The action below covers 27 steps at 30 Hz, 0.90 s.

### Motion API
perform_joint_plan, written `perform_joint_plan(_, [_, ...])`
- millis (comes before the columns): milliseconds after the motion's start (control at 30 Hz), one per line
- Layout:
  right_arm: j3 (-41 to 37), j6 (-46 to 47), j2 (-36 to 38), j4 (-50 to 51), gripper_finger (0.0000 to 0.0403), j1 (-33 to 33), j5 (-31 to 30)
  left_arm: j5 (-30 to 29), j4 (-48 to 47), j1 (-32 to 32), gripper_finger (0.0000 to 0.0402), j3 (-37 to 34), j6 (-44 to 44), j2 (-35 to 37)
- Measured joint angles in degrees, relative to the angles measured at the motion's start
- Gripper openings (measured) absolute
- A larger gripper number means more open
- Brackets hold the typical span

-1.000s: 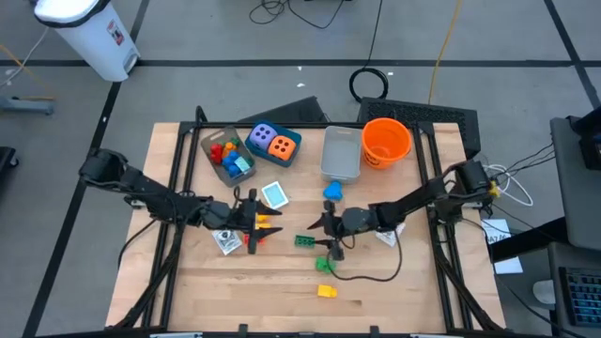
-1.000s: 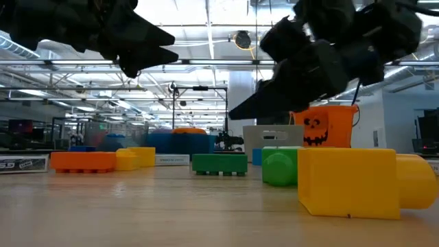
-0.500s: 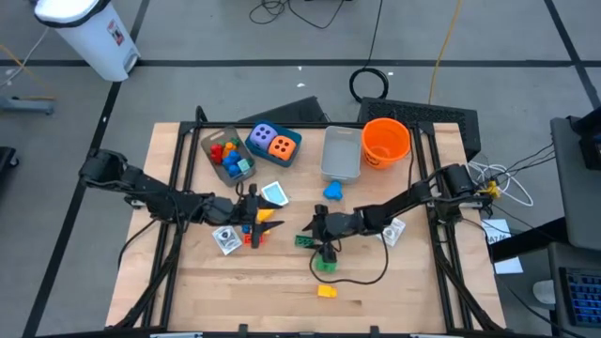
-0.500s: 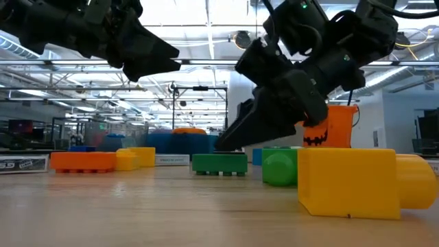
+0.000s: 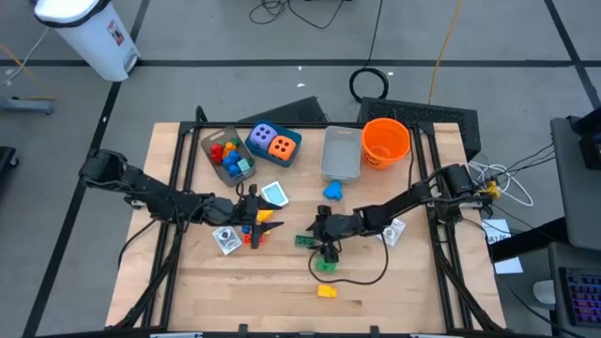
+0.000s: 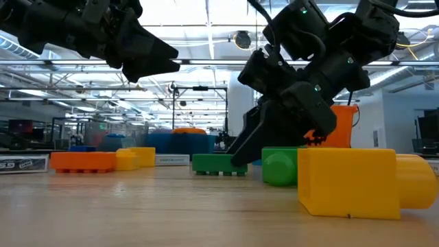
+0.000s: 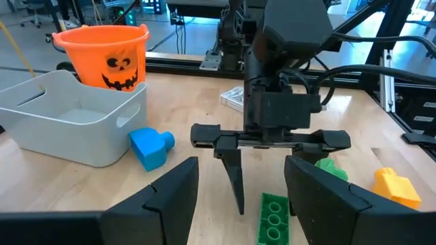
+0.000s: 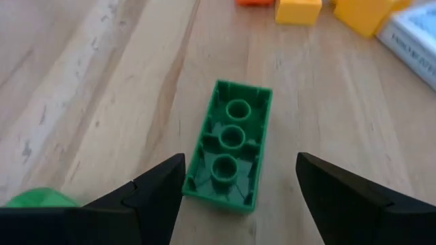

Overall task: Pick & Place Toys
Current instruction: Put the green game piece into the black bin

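- The right gripper [image 5: 322,244] sits just right of centre in the high view, low over the wooden table [image 5: 404,291], its fingers spread with nothing between them.
- In the right wrist view a flat green brick [image 8: 230,146] lies hollow side up on the wood, framed between the two dark fingers [image 8: 153,197] but clear of both.
- From above, that green brick [image 5: 304,241] lies just left of the right gripper; a rounded green brick [image 5: 325,266] lies just below it, and a yellow brick [image 5: 326,291] lower still.
- The left gripper [image 5: 252,225] hovers left of centre above an orange brick [image 5: 264,232] and a yellow one; its fingers are spread and hold nothing.
- A blue brick [image 5: 332,192] lies above centre, beside the empty grey bin [image 5: 341,153].
- The orange bucket [image 5: 386,142] stands at upper right of the table.
- At upper left, a grey tub [image 5: 225,156] holds red, blue and orange bricks; the purple die [image 5: 262,138] and orange die [image 5: 282,146] rest beside it.
- Flat cards lie near both arms: one [image 5: 274,194] above the left gripper, another [image 5: 226,241] below it, and one [image 5: 391,231] by the right arm.
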<state>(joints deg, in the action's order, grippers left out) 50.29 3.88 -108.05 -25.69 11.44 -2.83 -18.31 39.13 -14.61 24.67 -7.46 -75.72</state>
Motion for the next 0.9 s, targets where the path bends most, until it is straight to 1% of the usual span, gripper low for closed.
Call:
perform_joint_plan(167, [0.0,0.0,0.0,0.9,0.0274,-0.4,-0.1,0.0,0.0,0.0,0.0225,0.0,0.0,0.0])
perform_joint_plan(267, [0.0,-0.3,0.0,0.7,0.0264,-0.5,-0.1,0.0,-0.1,0.0,0.0225,0.0,-0.1,0.0])
perform_joint_plan(367, [0.0,-0.5,0.0,0.7,0.0242,-0.6,-0.1,0.0,-0.4,0.0,0.0225,0.0,-0.4,0.0])
perform_joint_plan(700, [0.0,-0.5,0.0,0.6,0.0136,-2.1,-0.1,0.0,-1.4,0.0,0.0225,0.0,-1.2,0.0])
perform_joint_plan(900, [0.0,-1.7,0.0,-0.8,0.0133,-2.4,-0.1,0.0,-2.6,0.0,0.0225,0.0,-1.7,0.0])
